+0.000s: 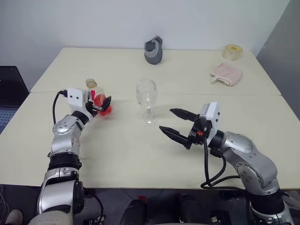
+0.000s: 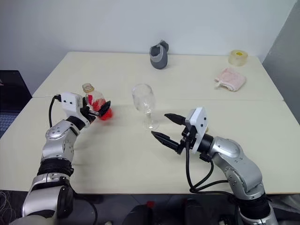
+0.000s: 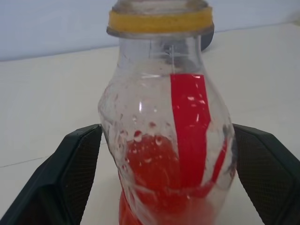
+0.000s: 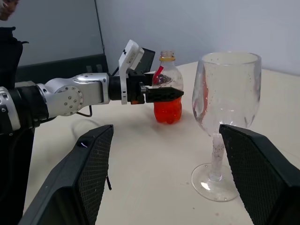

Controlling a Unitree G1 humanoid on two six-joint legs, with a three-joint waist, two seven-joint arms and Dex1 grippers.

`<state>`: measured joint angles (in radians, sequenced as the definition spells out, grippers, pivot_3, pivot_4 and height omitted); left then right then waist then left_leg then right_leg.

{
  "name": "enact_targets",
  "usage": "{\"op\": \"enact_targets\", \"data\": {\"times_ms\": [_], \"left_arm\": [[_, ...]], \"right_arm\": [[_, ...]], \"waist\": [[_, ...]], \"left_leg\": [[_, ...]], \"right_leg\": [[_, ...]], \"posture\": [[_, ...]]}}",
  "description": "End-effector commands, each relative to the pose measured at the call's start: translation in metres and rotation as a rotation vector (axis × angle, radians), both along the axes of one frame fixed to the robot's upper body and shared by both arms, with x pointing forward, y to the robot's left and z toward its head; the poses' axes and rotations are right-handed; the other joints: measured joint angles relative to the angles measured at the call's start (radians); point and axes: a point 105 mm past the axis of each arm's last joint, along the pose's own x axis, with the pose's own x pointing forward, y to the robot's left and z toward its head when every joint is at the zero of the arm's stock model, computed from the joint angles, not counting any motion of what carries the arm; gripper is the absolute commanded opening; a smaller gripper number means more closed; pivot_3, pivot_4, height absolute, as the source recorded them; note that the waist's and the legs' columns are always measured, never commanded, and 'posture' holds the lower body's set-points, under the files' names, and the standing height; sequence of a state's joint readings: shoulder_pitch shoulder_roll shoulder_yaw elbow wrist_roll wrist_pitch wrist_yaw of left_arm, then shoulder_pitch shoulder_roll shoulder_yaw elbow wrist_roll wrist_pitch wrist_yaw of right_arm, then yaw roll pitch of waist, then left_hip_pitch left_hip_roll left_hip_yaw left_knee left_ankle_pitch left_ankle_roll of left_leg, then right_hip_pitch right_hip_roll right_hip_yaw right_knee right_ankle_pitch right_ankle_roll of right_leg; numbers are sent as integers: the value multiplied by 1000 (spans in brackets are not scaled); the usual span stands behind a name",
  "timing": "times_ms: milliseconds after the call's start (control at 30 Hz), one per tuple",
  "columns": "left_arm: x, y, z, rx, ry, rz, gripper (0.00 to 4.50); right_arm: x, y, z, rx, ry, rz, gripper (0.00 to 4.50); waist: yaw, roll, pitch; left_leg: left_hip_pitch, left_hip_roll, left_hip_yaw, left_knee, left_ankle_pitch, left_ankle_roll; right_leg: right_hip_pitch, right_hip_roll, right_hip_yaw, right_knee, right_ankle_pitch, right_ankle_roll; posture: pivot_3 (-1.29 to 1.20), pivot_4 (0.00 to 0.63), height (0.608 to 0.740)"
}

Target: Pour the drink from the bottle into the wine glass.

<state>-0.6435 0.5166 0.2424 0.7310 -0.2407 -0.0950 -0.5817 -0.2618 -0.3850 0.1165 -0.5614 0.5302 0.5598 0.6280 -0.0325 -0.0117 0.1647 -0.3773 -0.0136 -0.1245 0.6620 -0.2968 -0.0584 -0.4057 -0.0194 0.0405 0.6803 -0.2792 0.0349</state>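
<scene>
**Left gripper around the bottle, right gripper waiting by the glass**

The left arm reached forward over the left part of the bench [image 1: 140, 154], forearm roughly level and wrist pointing away from the robot. Its left gripper [image 1: 100, 104] stood spread wide, one black finger on each side of the bottle [image 3: 168, 136]; in the left wrist view a thin gap showed between the plastic and each finger pad, so the jaws flanked the bottle without visibly pressing it. The bottle stood upright on the bench, left of centre, with the yellow ring at its neck and no cap seen above it. The drink [image 3: 159, 187] filled only the bulbous lower part, bright red, with droplets clinging to the clear wall above.

The wine glass [image 1: 147, 101] stood upright near the bench's middle, to the right of the bottle and well apart from it, its bowl empty of red liquid.

The right arm was bent at the elbow, forearm angled in from the right toward the centre. The right gripper [image 1: 177, 124] hovered just above the bench, near and to the right of the glass foot, fingers parted and holding nothing.

At the far edge sat a grey cup-like object [image 1: 153, 50], a roll of tape [image 1: 232, 52] and a pink cloth [image 1: 227, 73].
</scene>
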Motion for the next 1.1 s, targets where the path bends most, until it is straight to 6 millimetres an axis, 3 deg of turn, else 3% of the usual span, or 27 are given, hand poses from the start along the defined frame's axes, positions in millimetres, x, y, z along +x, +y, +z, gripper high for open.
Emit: {"op": "enact_targets", "data": {"times_ms": [33, 67, 167, 400, 467, 700, 1100], "left_arm": [[4, 2, 16, 12, -62, 0, 4500], [5, 3, 16, 10, -66, 0, 4500], [6, 3, 17, 5, -76, -9, 3878], [5, 5, 18, 8, -84, -10, 1619], [5, 5, 19, 10, -86, -7, 1250], [6, -8, 34, 46, -123, -37, 1028], [21, -53, 97, 301, -198, -225, 1028]], "right_arm": [[-5, -1, 11, 18, -42, 3, 3844], [-5, -1, 11, 19, -42, 2, 3844], [-4, -1, 11, 21, -43, -1, 3895], [-1, -1, 11, 24, -45, -6, 3895], [-1, -1, 11, 24, -47, -5, 3895], [3, -1, 14, 21, -56, -6, 3895], [31, -4, 27, 78, -9, -118, 3895]], "waist": [[0, 0, 0], [0, 0, 0], [0, 0, 0], [0, 0, 0], [0, 0, 0], [-1, 0, 0], [-2, 0, 0]], "left_leg": [[0, -2, 0, 0, 0, 0], [0, -2, -1, 0, 0, 0], [-1, -3, -2, 0, 0, 0], [-1, -4, -6, 0, 0, 0], [-2, -5, -7, 1, 0, 0], [-2, -5, -8, 1, 0, 0], [-3, -7, -7, 1, 1, -2]], "right_leg": [[0, 0, 0, 0, 0, 0], [0, 0, 0, 0, 0, 0], [0, -1, 0, 0, 0, 0], [-1, -1, -1, 0, 0, 0], [-1, -1, -1, 0, 0, 0], [-1, -1, -1, 0, 0, 0], [-1, -2, -2, 0, 0, 0]], "posture": [[0, 150, 740], [0, 150, 740], [0, 150, 740], [0, 150, 740], [0, 150, 740], [0, 150, 740], [0, 150, 740]]}}
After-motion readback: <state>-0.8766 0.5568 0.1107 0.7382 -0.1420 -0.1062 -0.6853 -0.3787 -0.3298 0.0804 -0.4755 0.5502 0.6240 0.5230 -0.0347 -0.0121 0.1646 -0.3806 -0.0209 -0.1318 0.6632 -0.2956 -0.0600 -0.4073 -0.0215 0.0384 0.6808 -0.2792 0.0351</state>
